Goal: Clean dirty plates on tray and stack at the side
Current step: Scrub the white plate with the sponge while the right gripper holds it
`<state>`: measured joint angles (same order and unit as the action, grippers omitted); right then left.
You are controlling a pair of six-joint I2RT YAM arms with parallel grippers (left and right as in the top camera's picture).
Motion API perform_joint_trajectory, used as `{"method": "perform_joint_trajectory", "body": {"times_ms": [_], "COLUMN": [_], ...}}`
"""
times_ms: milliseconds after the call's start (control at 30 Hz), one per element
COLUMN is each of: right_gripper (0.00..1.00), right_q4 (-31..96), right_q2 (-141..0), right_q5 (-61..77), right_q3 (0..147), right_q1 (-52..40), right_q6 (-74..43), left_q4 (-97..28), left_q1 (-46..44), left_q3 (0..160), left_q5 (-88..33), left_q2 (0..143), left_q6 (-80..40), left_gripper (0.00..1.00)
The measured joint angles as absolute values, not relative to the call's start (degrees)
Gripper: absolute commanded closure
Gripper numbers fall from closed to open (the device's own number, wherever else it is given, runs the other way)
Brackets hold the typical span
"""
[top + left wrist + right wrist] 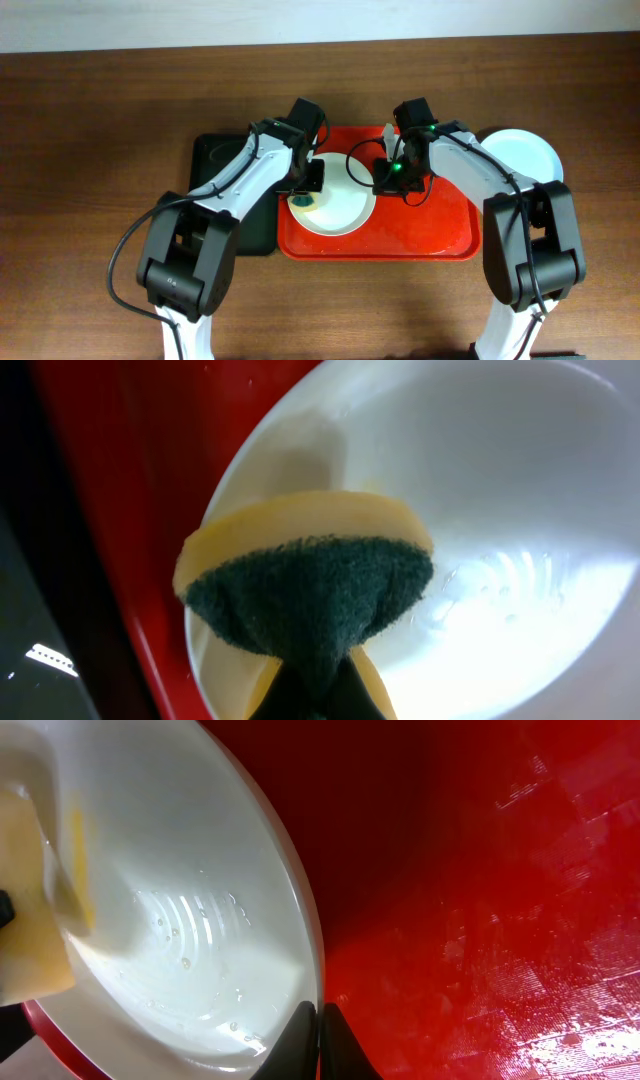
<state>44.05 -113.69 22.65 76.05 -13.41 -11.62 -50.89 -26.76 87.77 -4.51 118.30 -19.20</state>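
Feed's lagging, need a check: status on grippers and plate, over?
Left gripper shut on sponge, sponge on plate. Right gripper pinching plate rim, plate on tray. Second plate off tray, right side. Nothing in the way.

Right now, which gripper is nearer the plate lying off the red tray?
Right. The right gripper, pinching the white plate at the tray middle, sits closer to the off-tray plate; the left gripper, holding the sponge, is by the tray's left edge.
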Motion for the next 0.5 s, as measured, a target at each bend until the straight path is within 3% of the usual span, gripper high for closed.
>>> {"method": "perform_joint_trajectory", "body": {"times_ms": [200,267,500], "right_gripper": [0.95,0.88,0.79], "right_q4": [44.05,44.05,43.99], "right_q2": [-113.69,-113.69,-113.69], "right_q5": [22.68,22.65,22.63], "right_q3": [76.05,76.05,76.05], "right_q1": [-13.41,-13.41,-13.41], "right_q6": [-11.6,-11.64,-11.51], "left_q4": [-49.8,-49.71,-49.15], "left_q1": [-26.76,-26.76,-26.76], "left_q3": [87.77,87.77,88.2], "left_q5": [-4.54,-4.54,-5.15], "left_q2": [118.41,118.74,121.78], "left_q6": [-19.35,-19.35,-19.38], "left_gripper": [1.0,1.0,1.0]}}
